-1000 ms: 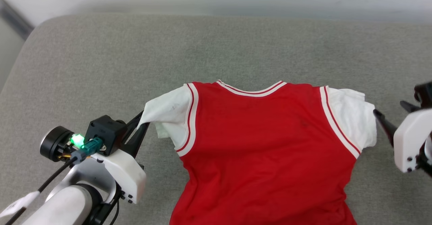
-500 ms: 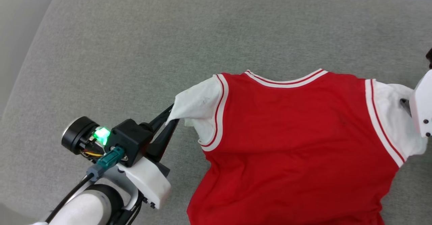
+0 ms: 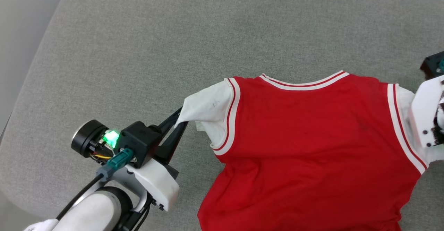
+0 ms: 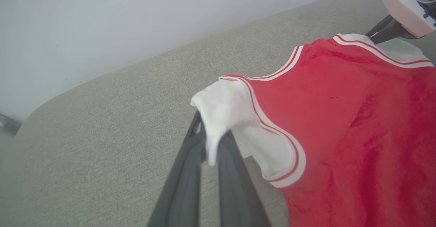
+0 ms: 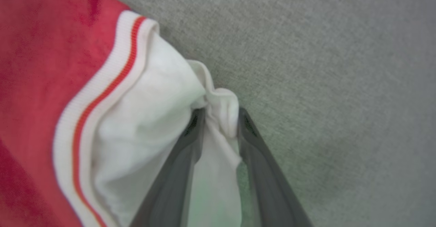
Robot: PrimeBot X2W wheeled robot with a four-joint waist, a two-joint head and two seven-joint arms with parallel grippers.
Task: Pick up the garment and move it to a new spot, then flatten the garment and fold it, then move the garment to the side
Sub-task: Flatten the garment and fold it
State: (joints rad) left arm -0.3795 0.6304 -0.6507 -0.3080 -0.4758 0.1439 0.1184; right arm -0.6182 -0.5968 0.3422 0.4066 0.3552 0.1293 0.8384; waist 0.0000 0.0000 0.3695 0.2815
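1. My left gripper [image 4: 212, 136] is squeezed tight on the tip of one white sleeve [image 4: 226, 112]. The cloth pokes out between its two dark fingers.
2. My right gripper [image 5: 218, 116] has a fold of the other white sleeve [image 5: 146, 118] between its fingers. They press it from both sides.
3. I think I hold both sleeves so I can pull the garment [image 3: 312, 137] wide and flat.
4. The garment lies on the grey cushion [image 3: 156, 43], plain red side up, with the neck away from me. The top part looks smooth. The bottom part looks wavy.
5. There is lots of grey cushion to my left for moving it aside. A pale wall [image 4: 102, 22] stands behind the cushion. I see nothing in the way.
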